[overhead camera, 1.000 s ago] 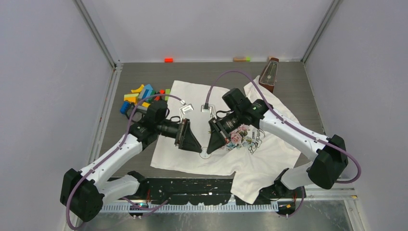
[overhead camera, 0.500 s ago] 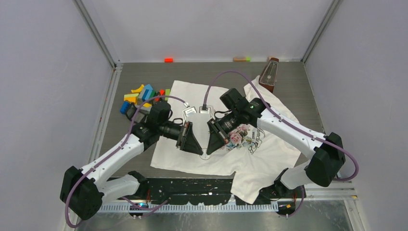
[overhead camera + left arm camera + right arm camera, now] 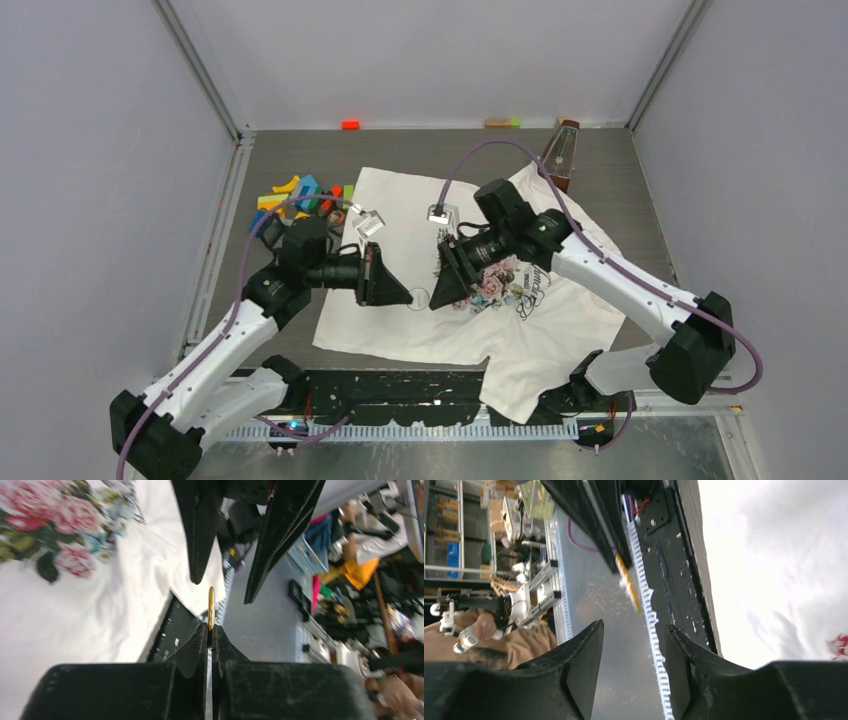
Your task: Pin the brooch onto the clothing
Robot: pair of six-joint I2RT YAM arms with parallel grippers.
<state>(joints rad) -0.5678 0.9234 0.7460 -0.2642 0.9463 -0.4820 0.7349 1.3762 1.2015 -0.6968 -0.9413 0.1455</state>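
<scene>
The clothing (image 3: 570, 315) is a white T-shirt with a pink-rose print, spread out on the table. It also shows in the left wrist view (image 3: 75, 595) and the right wrist view (image 3: 784, 555). The brooch (image 3: 419, 297) is a small, thin gold piece held above the shirt's near left part. My left gripper (image 3: 408, 296) is shut on it, and its gold edge (image 3: 211, 607) sticks out past the closed tips. My right gripper (image 3: 436, 299) faces it, open and a little apart from the brooch (image 3: 629, 582). The right fingers (image 3: 200, 535) stand spread just beyond the brooch.
Several coloured blocks (image 3: 292, 195) lie at the left of the shirt. A brown wooden metronome (image 3: 560, 152) stands at the back right on the shirt's edge. Small coloured bits (image 3: 350, 124) lie along the back wall. The black base rail (image 3: 400, 395) runs along the near edge.
The left gripper has shut on the brooch and the right gripper has opened and let it go. The two grippers have drawn slightly apart, and the brooch is now off the shirt.
</scene>
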